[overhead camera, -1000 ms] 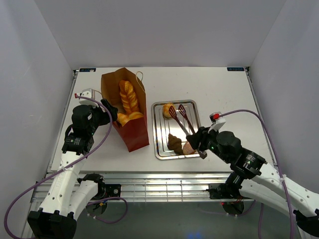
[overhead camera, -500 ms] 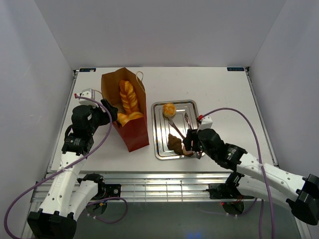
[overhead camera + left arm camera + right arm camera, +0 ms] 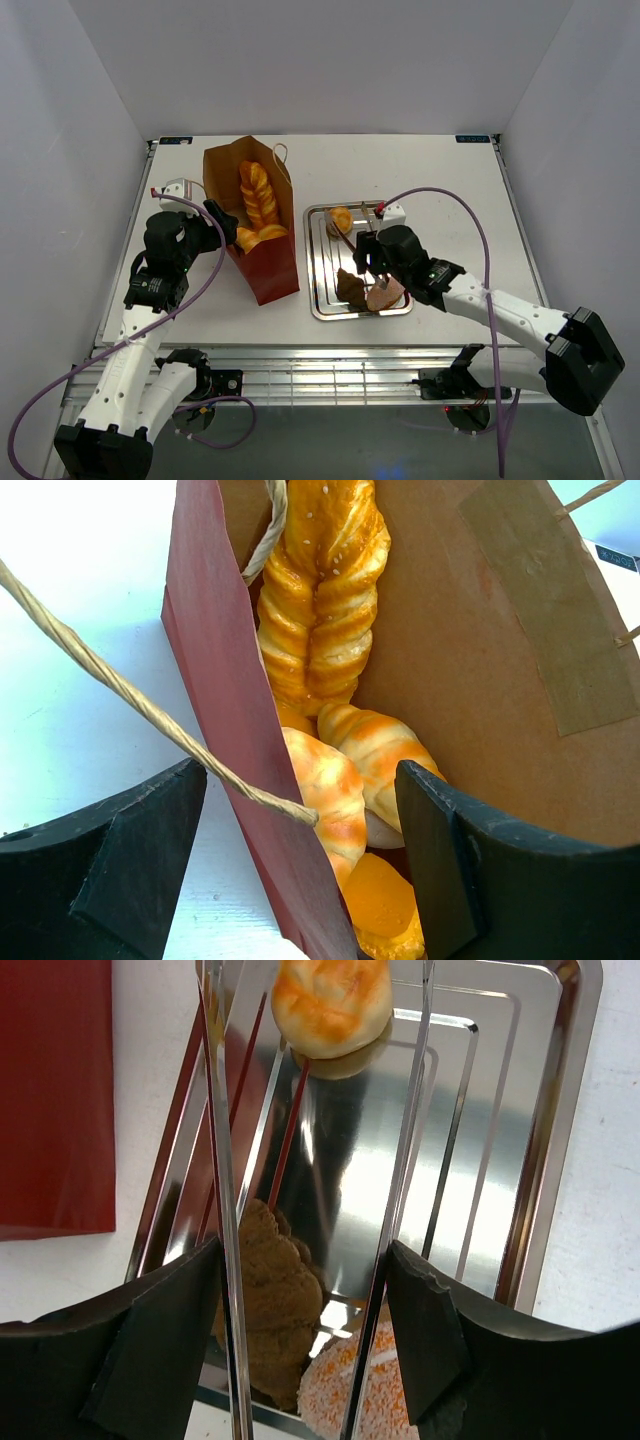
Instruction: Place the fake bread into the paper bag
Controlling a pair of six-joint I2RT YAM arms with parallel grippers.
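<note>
The red paper bag [image 3: 268, 272] stands open left of the tray, with a braided loaf [image 3: 255, 195] and croissants [image 3: 380, 750] inside. My left gripper [image 3: 222, 226] is open and straddles the bag's near wall [image 3: 215, 660], one finger outside and one inside. My right gripper [image 3: 364, 252] is open around slim metal tongs [image 3: 215, 1160] and hovers over the tray. The tong tips reach toward a round golden roll [image 3: 330, 1005], also seen from above [image 3: 340, 217]. A dark brown pastry [image 3: 270, 1290] and a pinkish sprinkled one [image 3: 370, 1390] lie below the fingers.
The shallow silver tray [image 3: 396, 216] sits mid-table, right of the bag; its rim shows in the right wrist view [image 3: 545, 1110]. The bag's cord handle [image 3: 130, 695] crosses in front of my left fingers. A purple cable arcs over the right arm.
My right arm has swung from the tray's near right corner up over the tray, carrying the tongs toward the round roll. The left arm and the bag have not moved.
</note>
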